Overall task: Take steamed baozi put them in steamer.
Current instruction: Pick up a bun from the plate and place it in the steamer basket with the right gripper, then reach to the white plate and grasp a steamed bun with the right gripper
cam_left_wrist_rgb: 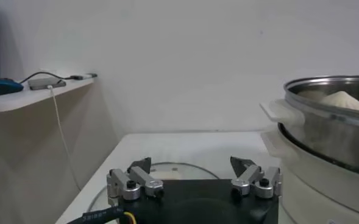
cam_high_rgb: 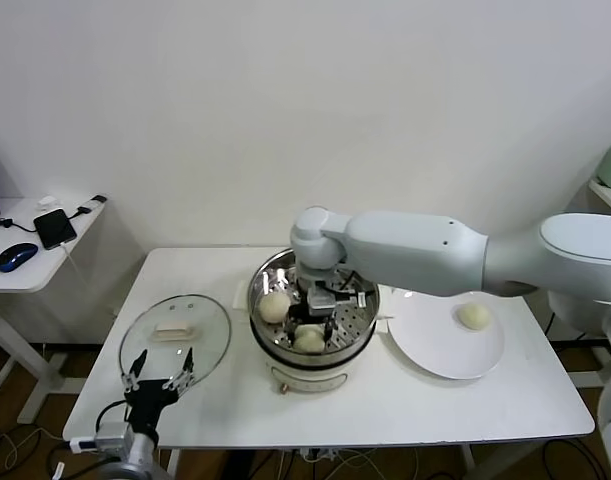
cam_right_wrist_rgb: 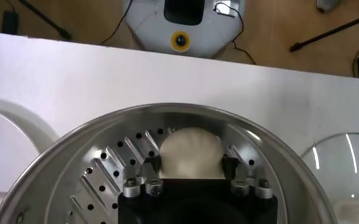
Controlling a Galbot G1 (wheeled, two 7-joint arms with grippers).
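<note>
The steamer point(cam_high_rgb: 257, 290) stands at the middle of the table. My right gripper point(cam_high_rgb: 316, 324) reaches down into it. In the right wrist view the gripper point(cam_right_wrist_rgb: 191, 163) is opening around a cream-white baozi point(cam_right_wrist_rgb: 190, 151), which sits low on the perforated tray point(cam_right_wrist_rgb: 109, 167) near the front rim. In the head view this baozi point(cam_high_rgb: 308, 341) lies at the front of the steamer and a second baozi point(cam_high_rgb: 275, 305) at its left. A third baozi point(cam_high_rgb: 474, 316) lies on the white plate point(cam_high_rgb: 435, 345). My left gripper point(cam_high_rgb: 158, 371) is open and empty at the table's front left.
The glass lid point(cam_high_rgb: 210, 345) with a white handle lies flat on the table left of the steamer, just beyond my left gripper point(cam_left_wrist_rgb: 191, 167). A side table point(cam_high_rgb: 15, 275) with a phone and a mouse stands at the far left.
</note>
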